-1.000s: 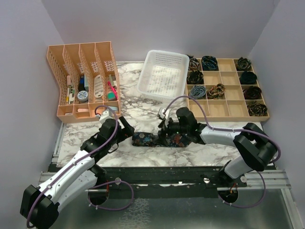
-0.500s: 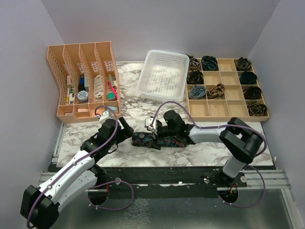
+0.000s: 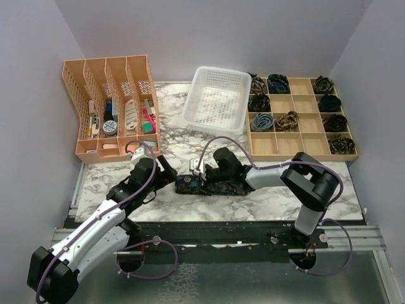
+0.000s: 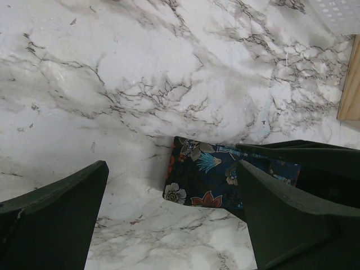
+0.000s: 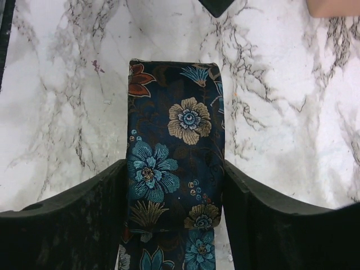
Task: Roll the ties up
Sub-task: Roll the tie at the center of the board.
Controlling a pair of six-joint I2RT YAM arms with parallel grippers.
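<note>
One of the ties [image 3: 190, 184] lies flat on the marble table near the front middle, dark with blue, tan and red flowers. In the right wrist view the tie [image 5: 174, 129] runs up between the jaws, its folded end just beyond them. My right gripper [image 5: 174, 169] straddles it, and both fingers press the fabric's side edges. From above, the right gripper [image 3: 204, 179] sits over the tie's left part. My left gripper [image 3: 166, 174] hovers open just left of the tie end. In the left wrist view the left gripper [image 4: 173, 169] is wide apart, with the tie [image 4: 208, 180] by its right finger.
A white mesh basket [image 3: 217, 100] stands at the back middle. A wooden compartment tray [image 3: 297, 136] at the back right holds several rolled ties. An orange file organizer [image 3: 111, 107] with stationery is at the back left. The table's front edge runs just below the tie.
My right gripper slid left along the tie toward its end, and its jaws narrowed onto the fabric's edges. The left arm stayed still and open.
</note>
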